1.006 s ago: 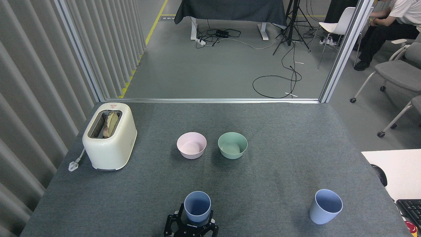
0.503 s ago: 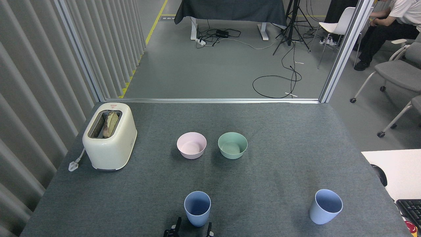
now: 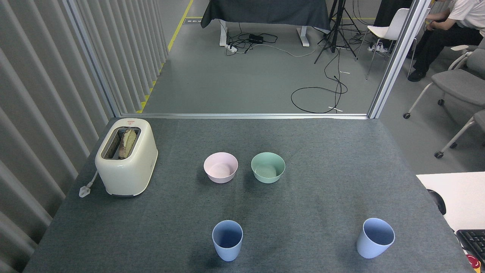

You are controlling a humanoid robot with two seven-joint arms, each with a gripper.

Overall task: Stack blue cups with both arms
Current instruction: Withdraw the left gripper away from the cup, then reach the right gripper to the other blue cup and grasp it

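Two pale blue cups stand upright and apart near the front edge of the grey table (image 3: 322, 151). One blue cup (image 3: 227, 240) is at front centre, the other blue cup (image 3: 374, 237) at front right, leaning slightly in view. Both are open-topped and hold nothing. Neither arm nor any gripper shows in the head view.
A cream toaster (image 3: 126, 156) with bread in its slot sits at the left. A pink bowl (image 3: 221, 167) and a green bowl (image 3: 268, 167) stand side by side mid-table. A white desk (image 3: 451, 193) with a keyboard (image 3: 473, 242) adjoins the right edge. A seated person is far back right.
A black gripper that stood open around the front centre cup a second ago has drawn back below the frame's bottom edge. The cup stays in place.
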